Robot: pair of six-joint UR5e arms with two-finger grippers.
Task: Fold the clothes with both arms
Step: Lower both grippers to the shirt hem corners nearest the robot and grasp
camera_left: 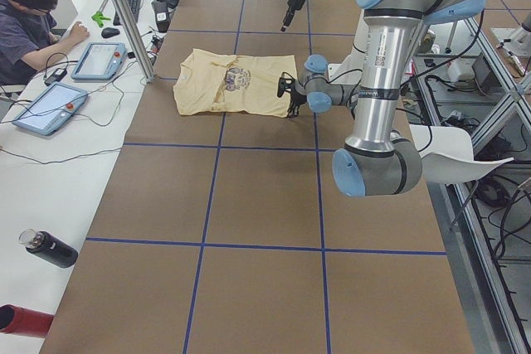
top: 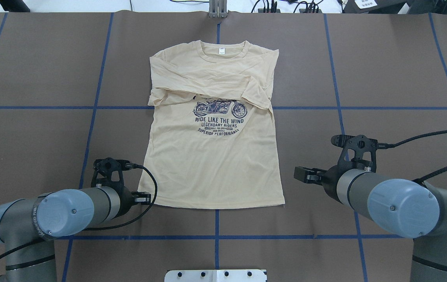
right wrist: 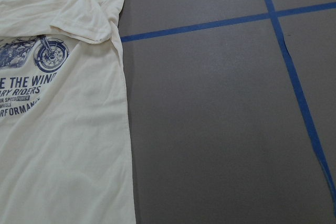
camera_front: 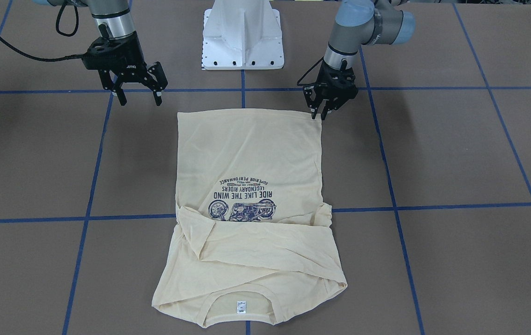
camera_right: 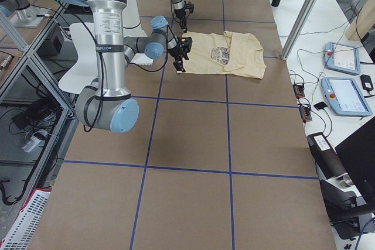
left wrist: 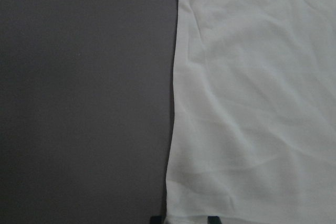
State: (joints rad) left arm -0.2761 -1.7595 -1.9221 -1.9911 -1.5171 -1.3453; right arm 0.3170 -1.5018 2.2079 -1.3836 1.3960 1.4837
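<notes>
The pale cream-yellow T-shirt (camera_front: pixel 247 153) lies flat on the brown table, print side up, with both sleeves folded across the chest and the neck label away from the robot. It also shows in the overhead view (top: pixel 211 164). My left gripper (camera_front: pixel 319 116) is low at the hem corner on my left (top: pixel 145 197). In the left wrist view its fingertips (left wrist: pixel 212 219) stand slightly apart across the shirt's side edge (left wrist: pixel 252 103). My right gripper (camera_front: pixel 138 98) is open and empty above the table, off the shirt's other hem corner (top: pixel 303 175).
The white pedestal base (camera_front: pixel 243 42) stands behind the hem. Blue tape lines (camera_front: pixel 433 204) cross the table. An operator (camera_left: pixel 25 14) sits at a side desk with tablets (camera_left: pixel 104 60) beyond the table's far edge.
</notes>
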